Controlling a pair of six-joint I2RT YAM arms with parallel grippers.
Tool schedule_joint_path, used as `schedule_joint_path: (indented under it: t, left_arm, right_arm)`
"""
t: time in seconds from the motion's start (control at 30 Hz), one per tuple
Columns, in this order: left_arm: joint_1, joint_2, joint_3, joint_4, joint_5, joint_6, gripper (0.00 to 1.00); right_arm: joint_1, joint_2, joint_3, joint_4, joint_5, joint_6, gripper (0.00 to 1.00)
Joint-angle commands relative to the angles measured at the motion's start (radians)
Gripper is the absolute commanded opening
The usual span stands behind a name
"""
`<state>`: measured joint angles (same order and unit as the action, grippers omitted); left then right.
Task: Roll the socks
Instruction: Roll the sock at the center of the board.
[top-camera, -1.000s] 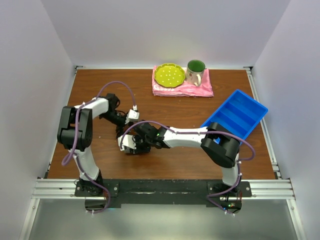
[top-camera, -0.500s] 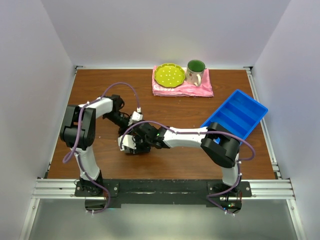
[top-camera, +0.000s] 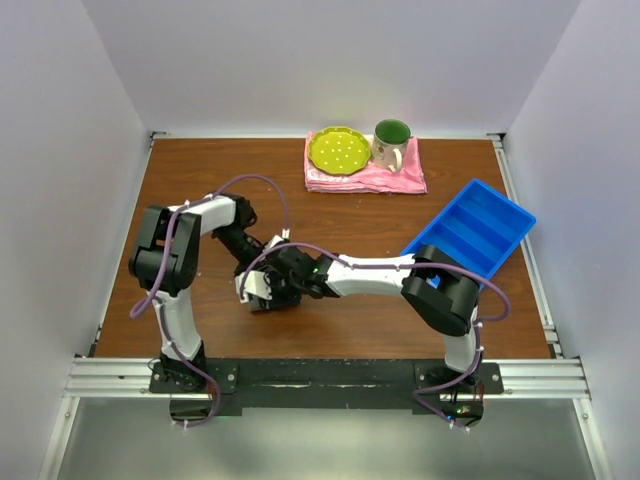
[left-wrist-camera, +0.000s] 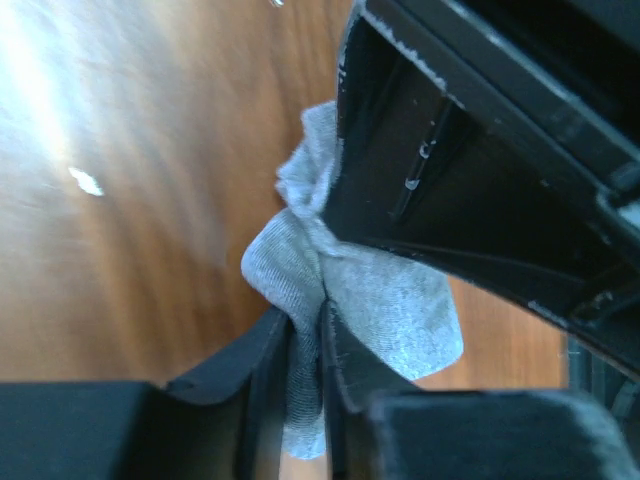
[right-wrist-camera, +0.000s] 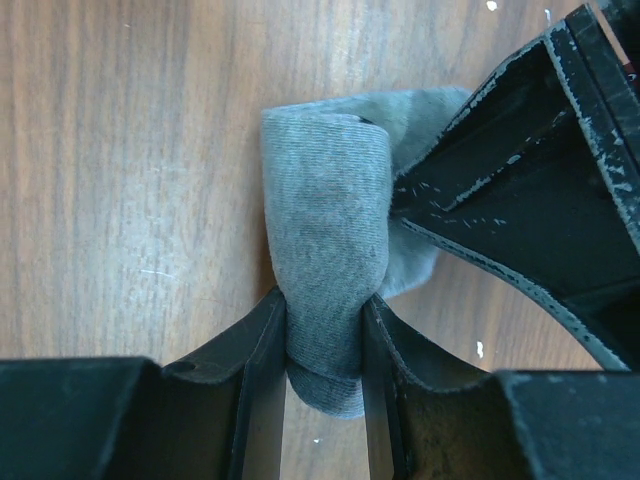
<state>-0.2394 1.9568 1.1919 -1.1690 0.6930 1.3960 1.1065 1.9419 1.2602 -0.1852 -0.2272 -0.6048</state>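
Grey sock (right-wrist-camera: 325, 270), part rolled, held from both sides on the worktop (top-camera: 200, 180).
The right fingers (right-wrist-camera: 250, 350) clamp the rolled bundle. The left fingers (left-wrist-camera: 250, 370) are nearly closed on a thin loose fold. Best to hold the bundle firm and draw that loose end taut around it, so nothing unwinds.

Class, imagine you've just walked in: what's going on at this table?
Two robot arms are working on one grey sock in the middle of the wooden table. The right gripper is clamped around a rolled part of it, and the left gripper pinches a thin fold of the same sock. At the back, a yellow-green plate and a mug sit on a pink cloth; a blue tray lies at the right.
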Motion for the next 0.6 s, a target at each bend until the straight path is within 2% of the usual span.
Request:
schedule_joint_path:
  t: [0.0,0.07,0.1,0.37,0.57]
  left_arm:
    - [-0.017,0.091,-0.043,0.035,-0.279,-0.029,0.1]
    - [-0.023,0.102,-0.041,0.048,-0.286,-0.041,0.07]
    - [-0.026,0.102,-0.038,0.058,-0.291,-0.049,0.0]
    - [-0.069,0.079,0.02,0.215,-0.25,-0.115,0.0]
    - [-0.149,0.122,0.112,0.246,-0.219,-0.149,0.0]
  right_arm:
    - [0.007,-0.003,0.018,-0.017,0.015,-0.007,0.0]
    - [0.007,-0.006,0.019,-0.019,0.015,-0.009,0.0]
    - [0.007,-0.006,0.022,-0.025,0.012,-0.009,0.0]
    - [0.007,-0.012,0.071,-0.123,-0.101,-0.03,0.0]
    - [0.007,0.005,0.1,-0.184,-0.135,-0.041,0.0]
